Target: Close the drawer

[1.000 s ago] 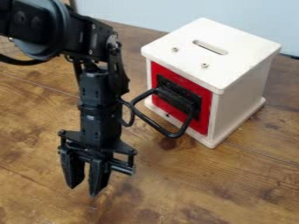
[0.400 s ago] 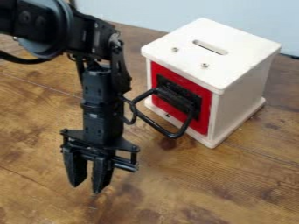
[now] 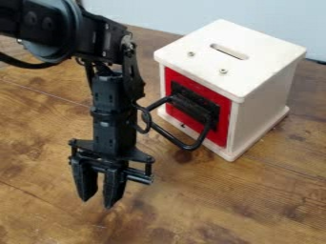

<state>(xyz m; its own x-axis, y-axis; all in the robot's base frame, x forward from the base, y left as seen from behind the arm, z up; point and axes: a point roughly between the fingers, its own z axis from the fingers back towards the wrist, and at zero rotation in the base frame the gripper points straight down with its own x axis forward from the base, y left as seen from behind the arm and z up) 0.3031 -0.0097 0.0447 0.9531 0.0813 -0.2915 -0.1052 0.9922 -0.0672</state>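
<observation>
The drawer (image 3: 197, 105) is the red front panel of a small white cube box (image 3: 254, 67) on the wooden table, with a dark recessed centre and a big black loop handle (image 3: 163, 124) sticking out to the left. The panel looks flush with the box. My gripper (image 3: 99, 198) hangs straight down from the black arm (image 3: 109, 105), left of and in front of the handle, its fingertips close to the table top. The fingers (image 3: 84, 187) stand slightly apart and hold nothing.
The white box top has a slot (image 3: 232, 50) and two small dark marks. The wooden table (image 3: 230, 200) stretches in front and to the right of the box. The arm's upper links fill the top left corner.
The arm and gripper have shifted a little to the right and slightly up in the picture. The drawer and box have not moved.
</observation>
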